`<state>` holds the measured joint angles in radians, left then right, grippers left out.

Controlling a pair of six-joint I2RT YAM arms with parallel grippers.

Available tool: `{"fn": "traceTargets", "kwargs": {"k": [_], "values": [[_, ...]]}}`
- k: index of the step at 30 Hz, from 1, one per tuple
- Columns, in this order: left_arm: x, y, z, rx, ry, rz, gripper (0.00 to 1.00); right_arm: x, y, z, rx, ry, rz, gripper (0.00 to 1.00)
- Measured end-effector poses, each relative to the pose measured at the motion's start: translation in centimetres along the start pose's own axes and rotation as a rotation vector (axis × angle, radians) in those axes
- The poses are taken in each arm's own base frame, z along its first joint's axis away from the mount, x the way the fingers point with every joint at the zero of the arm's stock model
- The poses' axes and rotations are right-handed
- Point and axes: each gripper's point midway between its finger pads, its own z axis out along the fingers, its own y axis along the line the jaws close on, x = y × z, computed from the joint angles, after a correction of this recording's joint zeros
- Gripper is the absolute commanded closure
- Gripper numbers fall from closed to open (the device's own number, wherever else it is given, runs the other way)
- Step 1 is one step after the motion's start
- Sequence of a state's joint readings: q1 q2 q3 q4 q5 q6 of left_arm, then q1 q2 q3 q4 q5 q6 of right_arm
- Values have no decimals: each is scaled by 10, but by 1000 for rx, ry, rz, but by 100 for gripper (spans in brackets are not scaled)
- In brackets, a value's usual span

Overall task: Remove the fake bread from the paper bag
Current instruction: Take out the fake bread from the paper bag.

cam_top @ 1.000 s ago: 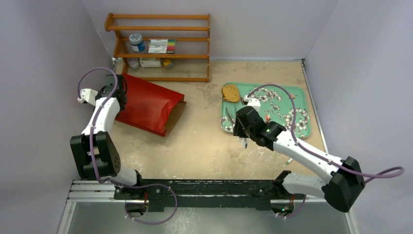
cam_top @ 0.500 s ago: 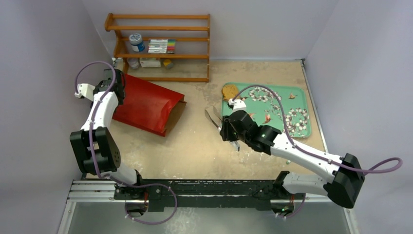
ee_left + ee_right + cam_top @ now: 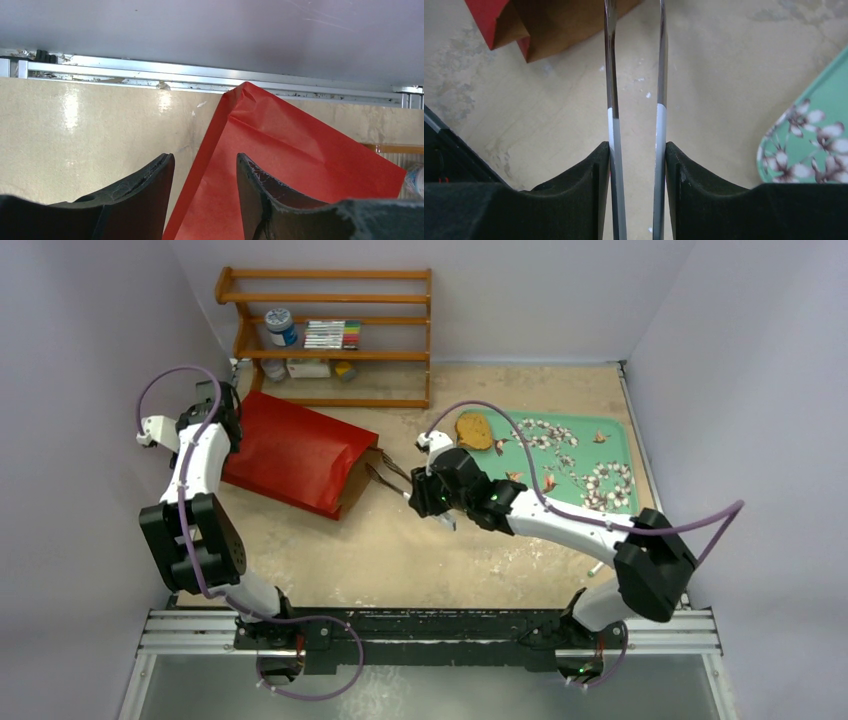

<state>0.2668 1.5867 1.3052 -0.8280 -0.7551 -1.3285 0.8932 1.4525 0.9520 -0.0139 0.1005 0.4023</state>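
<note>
Top external view: the paper bag [image 3: 300, 455] lies on its side, left of centre on the table [image 3: 400, 550]. It is red outside, w/ its brown mouth facing right; you can't see inside. One round brown slice of the fake bread [image 3: 474, 430] sits at the far-left corner of the green flowered tray [image 3: 590, 455], well apart from the bag.

R gripper [image 3: 415, 495] pinches the metal tongs [image 3: 385, 478], whose tips reach the bag mouth. Right wrist view: its fingers [image 3: 589, 175] press both tong arms [image 3: 612, 125], brown bag mouth [image 3: 549, 25] ahead.

L gripper [image 3: 228, 420] is at the bag's closed end, jaws spread. Left wrist view: the red bag edge [image 3: 280, 160] shows btwn them [image 3: 205, 160]. A wooden shelf [image 3: 330, 335] stands at the back.
</note>
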Motion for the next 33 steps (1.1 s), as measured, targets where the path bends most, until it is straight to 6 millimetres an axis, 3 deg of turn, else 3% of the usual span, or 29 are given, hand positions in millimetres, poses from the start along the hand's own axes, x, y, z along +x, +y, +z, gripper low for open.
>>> {"fn": "traceTargets", "kwargs": {"k": [8, 24, 28, 33], "values": [[8, 4, 12, -43, -12, 12, 50, -19, 26, 26, -114, -35, -56, 56], [23, 4, 36, -93, -39, 38, 49, 8, 53, 70, -291, 4, -134, 56], [30, -1, 45, -88, -38, 54, 49, 12, 62, 72, -319, 0, -151, 56], [41, -11, 57, -87, -27, 91, 49, 11, 87, 68, -383, -30, -175, 56]]}}
